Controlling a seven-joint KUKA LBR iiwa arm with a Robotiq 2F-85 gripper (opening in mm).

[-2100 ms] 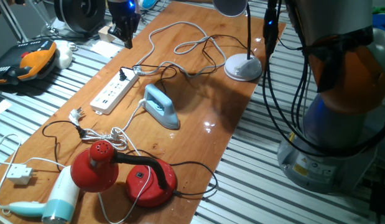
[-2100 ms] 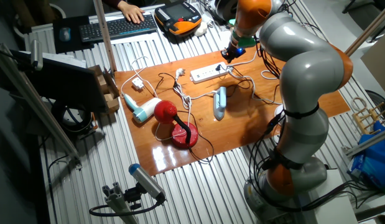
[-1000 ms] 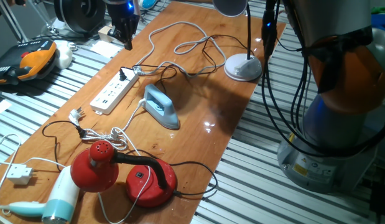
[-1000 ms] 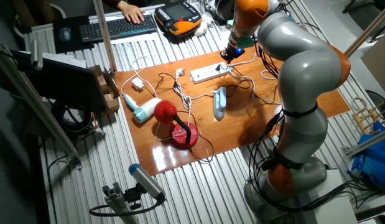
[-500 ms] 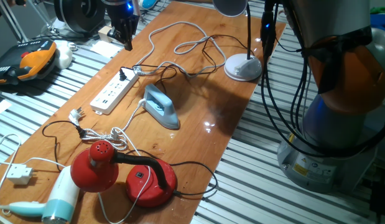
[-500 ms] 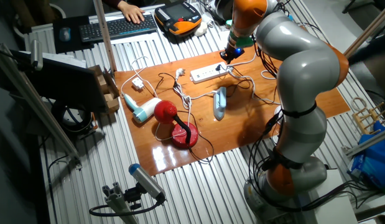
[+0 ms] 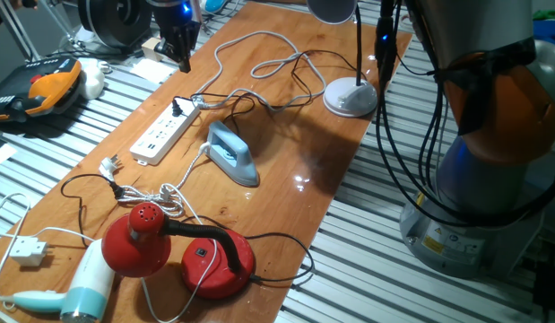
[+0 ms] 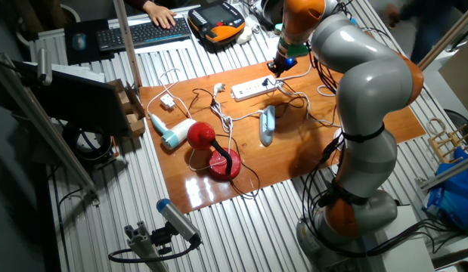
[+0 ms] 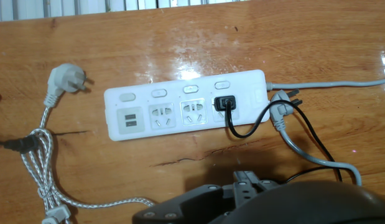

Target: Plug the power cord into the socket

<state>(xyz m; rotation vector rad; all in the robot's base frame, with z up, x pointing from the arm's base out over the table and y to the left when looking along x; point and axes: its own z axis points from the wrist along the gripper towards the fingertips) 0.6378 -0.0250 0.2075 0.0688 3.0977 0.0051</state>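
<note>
The socket is a long white power strip (image 7: pixel 165 133) lying on the wooden table, also seen in the other fixed view (image 8: pixel 254 88) and the hand view (image 9: pixel 186 112). The power cord's small black plug (image 9: pixel 224 102) sits in the strip's outlet nearest the strip's own cable, and its thin black cord (image 9: pixel 242 130) loops away to the right. The plug also shows in one fixed view (image 7: pixel 177 106). My gripper (image 7: pixel 183 54) hangs above the table beyond that end of the strip, apart from the plug and holding nothing; it also shows in the other fixed view (image 8: pixel 277 66). Its jaws are not clear.
A light-blue iron (image 7: pixel 232 152) lies beside the strip, and its white plug (image 9: pixel 63 79) lies loose at the left. A red lamp (image 7: pixel 174 247), a hair dryer (image 7: pixel 75 292), a grey lamp base (image 7: pixel 351 97) and looping cables share the table.
</note>
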